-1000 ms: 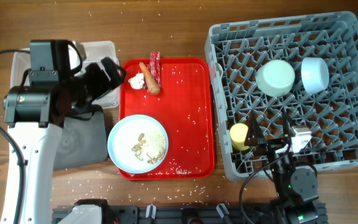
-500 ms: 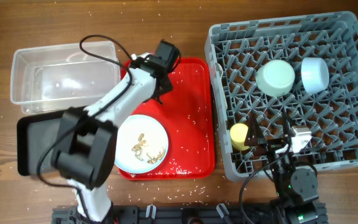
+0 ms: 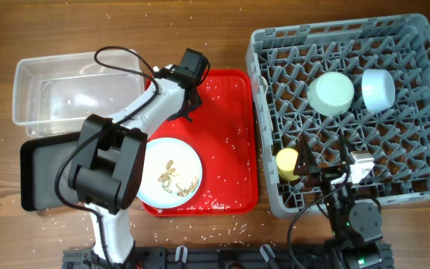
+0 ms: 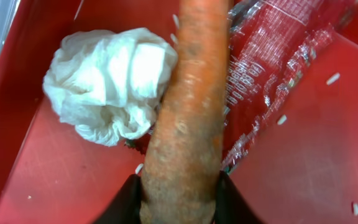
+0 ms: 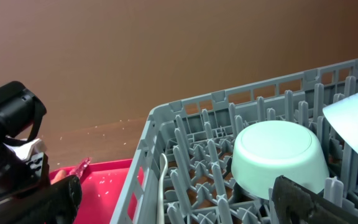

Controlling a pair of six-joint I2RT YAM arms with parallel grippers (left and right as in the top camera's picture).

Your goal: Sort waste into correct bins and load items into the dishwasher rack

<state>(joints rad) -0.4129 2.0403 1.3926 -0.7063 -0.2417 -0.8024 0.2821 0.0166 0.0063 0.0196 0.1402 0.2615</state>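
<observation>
On the red tray (image 3: pixel 230 149), upper centre, the left gripper (image 4: pixel 178 202) clamps the carrot piece (image 4: pixel 188 118); the right gripper (image 5: pixel 182 199) gapes wide, empty.

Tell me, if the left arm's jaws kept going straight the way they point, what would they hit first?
The orange carrot piece: it sits between the left gripper's jaws. Under it lie the red wrapper and the flat red tray. Whether the jaws touch it yet is unclear.
</observation>
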